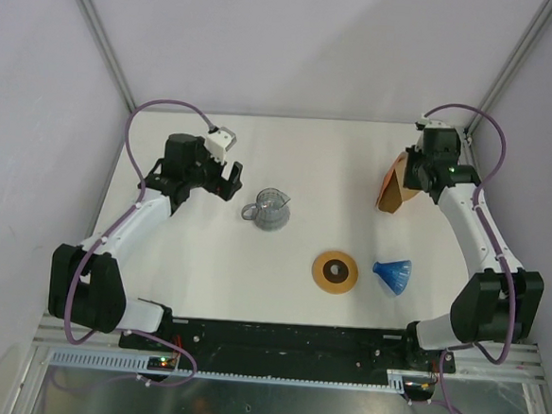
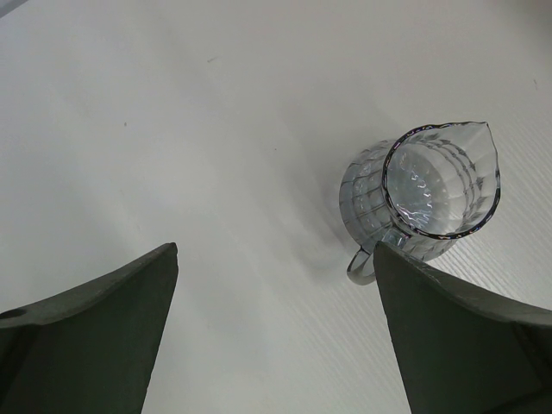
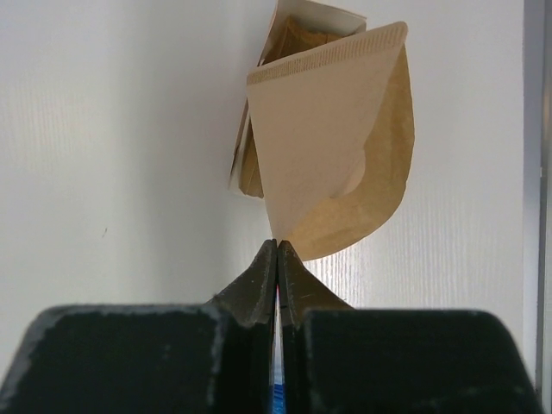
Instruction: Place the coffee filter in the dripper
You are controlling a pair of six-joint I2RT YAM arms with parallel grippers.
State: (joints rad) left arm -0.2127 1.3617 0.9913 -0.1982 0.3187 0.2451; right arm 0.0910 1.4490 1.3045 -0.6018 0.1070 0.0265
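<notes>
White surface (image 1: 308, 152) is carrying the dripper (image 1: 392, 275). Your right end effector (image 3: 277, 244) is pinching the coffee filter (image 3: 319, 147) for transfer; your left end effector (image 2: 274, 250) is gaping, idle.

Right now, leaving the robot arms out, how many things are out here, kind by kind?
Glass jug: 1
Blue funnel: 1
Brown ring: 1
Stack of paper filters: 1
Single paper filter, its tip pinched in the right end effector: 1
Total: 5
</notes>
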